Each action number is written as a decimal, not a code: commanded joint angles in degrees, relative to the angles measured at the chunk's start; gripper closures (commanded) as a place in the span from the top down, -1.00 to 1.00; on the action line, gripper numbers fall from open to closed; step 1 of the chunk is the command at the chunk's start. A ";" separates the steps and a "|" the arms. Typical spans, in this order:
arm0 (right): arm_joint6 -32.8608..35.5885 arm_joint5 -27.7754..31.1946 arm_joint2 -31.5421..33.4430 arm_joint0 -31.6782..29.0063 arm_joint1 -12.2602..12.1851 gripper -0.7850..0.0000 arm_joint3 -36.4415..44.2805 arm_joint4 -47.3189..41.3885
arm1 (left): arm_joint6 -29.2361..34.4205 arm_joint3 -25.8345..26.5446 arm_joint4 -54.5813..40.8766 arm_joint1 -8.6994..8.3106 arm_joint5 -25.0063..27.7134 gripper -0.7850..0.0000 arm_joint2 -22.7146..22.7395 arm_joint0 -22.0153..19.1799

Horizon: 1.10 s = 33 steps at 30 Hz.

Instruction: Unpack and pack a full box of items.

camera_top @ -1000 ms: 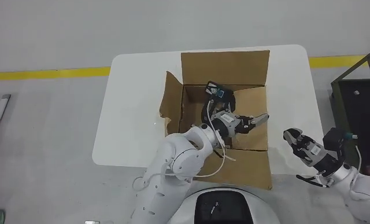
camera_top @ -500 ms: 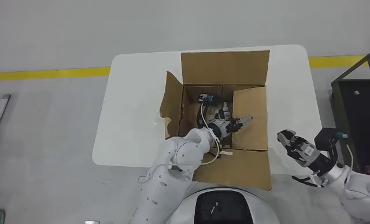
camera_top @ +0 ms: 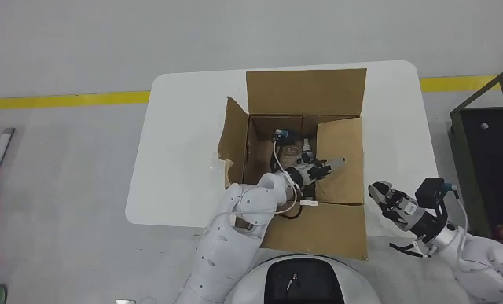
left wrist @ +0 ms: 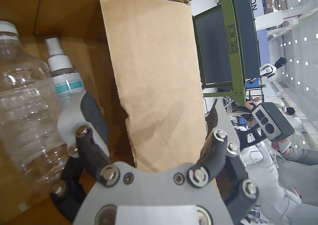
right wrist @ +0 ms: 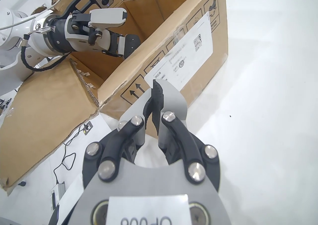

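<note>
An open cardboard box [camera_top: 306, 92] stands in the middle of the white table [camera_top: 181, 147]. My left gripper [camera_top: 318, 164] [left wrist: 151, 116] is down inside it, open, its fingers on either side of the box's inward-folded right flap [left wrist: 154, 74] without closing on it. Beside the inner finger [left wrist: 92, 114] stand a clear plastic bottle [left wrist: 24, 101] and a small white spray bottle [left wrist: 62, 71]. My right gripper [camera_top: 381, 194] [right wrist: 155, 96] is shut and empty, outside the box near its front right corner [right wrist: 104, 101], low over the table.
The box's front flap [camera_top: 322, 225] lies flat over the table's near edge, and the back flap [camera_top: 306, 88] stands up. A green rack [camera_top: 475, 139] stands off the table's right side. Bare tabletop [camera_top: 401, 123] lies right and left of the box.
My left gripper has sunk deeper into the box and drawn back a little to the left. My right gripper has shifted left and nearer to the front of the table.
</note>
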State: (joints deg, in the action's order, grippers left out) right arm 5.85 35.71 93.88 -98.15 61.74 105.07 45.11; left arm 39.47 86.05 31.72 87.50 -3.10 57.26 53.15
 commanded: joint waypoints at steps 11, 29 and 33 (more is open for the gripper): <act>0.54 -0.12 -0.87 0.28 0.05 -1.00 0.25 0.20 | 0.95 0.97 -0.46 -0.16 -0.24 1.00 -0.52 -0.36; 0.99 -1.17 -2.69 1.27 0.18 -1.00 0.21 1.13 | 3.19 2.00 -2.27 -0.36 0.85 1.00 -2.00 -0.48; 0.86 -1.48 -2.67 1.21 0.19 -0.96 0.54 1.29 | 3.37 3.15 -3.94 -0.37 1.23 1.00 -2.00 -0.30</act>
State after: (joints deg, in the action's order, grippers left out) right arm 6.77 34.34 91.18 -96.89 61.92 105.49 46.38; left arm 42.77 88.84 27.96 87.16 -1.92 55.22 52.85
